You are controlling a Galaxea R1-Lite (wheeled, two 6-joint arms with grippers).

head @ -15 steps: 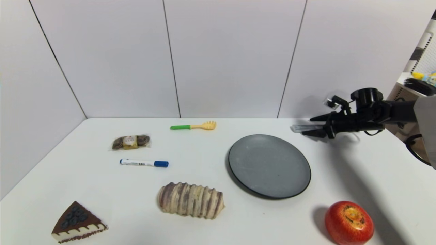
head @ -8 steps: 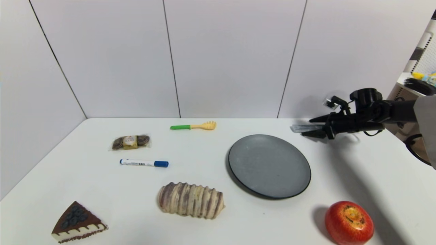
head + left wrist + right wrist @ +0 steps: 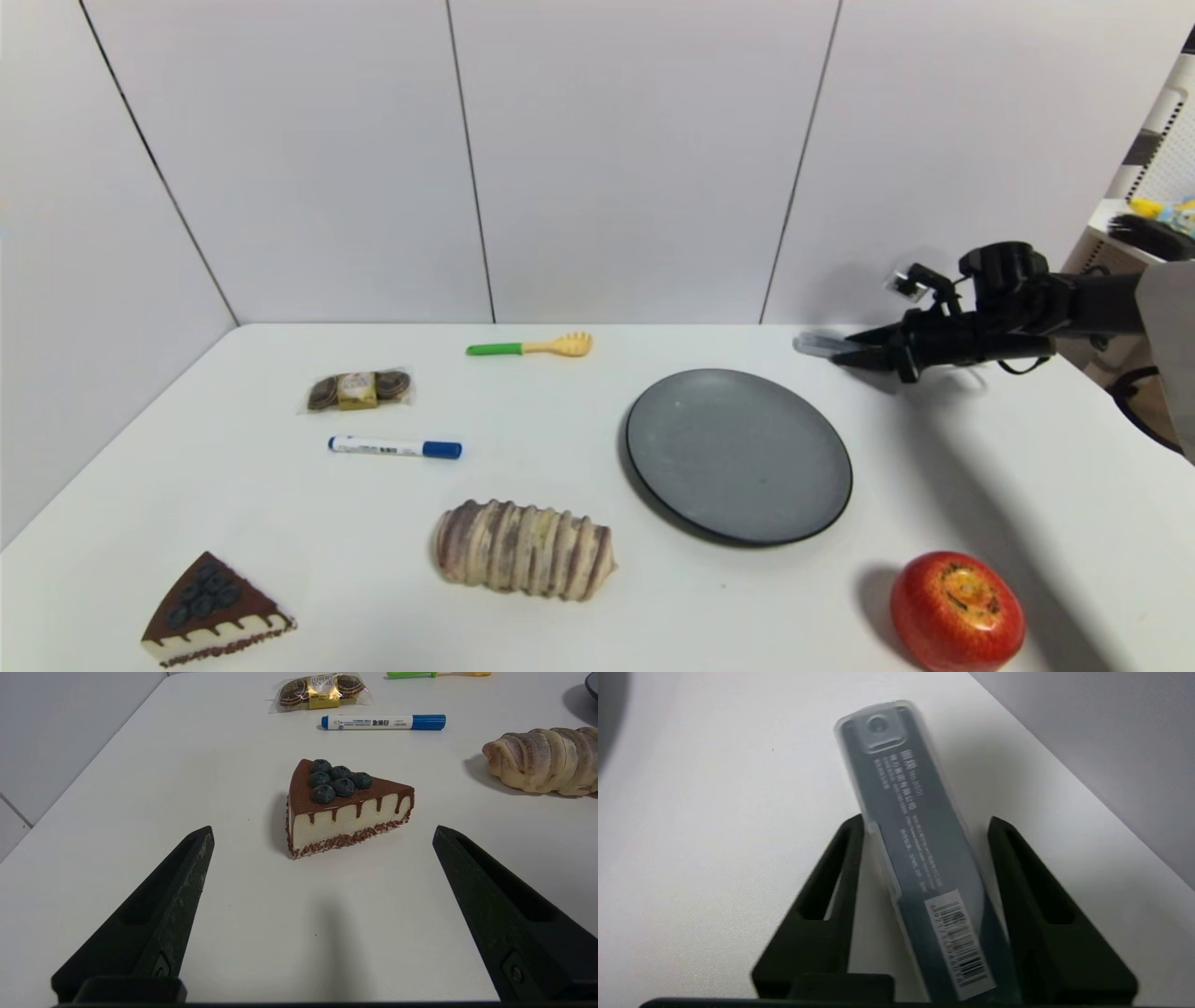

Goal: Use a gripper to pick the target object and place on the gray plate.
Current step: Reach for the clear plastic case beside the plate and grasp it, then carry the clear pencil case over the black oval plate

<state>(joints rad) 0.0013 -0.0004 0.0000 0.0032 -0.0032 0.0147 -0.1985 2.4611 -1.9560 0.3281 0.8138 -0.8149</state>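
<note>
The gray case (image 3: 812,344) lies at the back right of the table, just behind the gray plate (image 3: 738,455). My right gripper (image 3: 864,351) reaches in from the right and is closing on the case. In the right wrist view the two black fingers (image 3: 850,858) flank the case (image 3: 906,798), whose barcode label sits near the palm, with my right gripper (image 3: 927,823) still closing around its sides. The plate is empty. My left gripper (image 3: 322,830) is open and empty, low over the front left of the table, out of the head view.
A blue-capped marker (image 3: 394,448), wrapped chocolates (image 3: 359,389) and a green-handled fork (image 3: 529,347) lie at the left and back. A striped bread roll (image 3: 523,549) and a cake slice (image 3: 215,609) sit in front. A red apple (image 3: 957,610) sits front right.
My right gripper's fingers have closed partway from wide apart and are still closing on the case. The case's free end has shifted slightly up and left.
</note>
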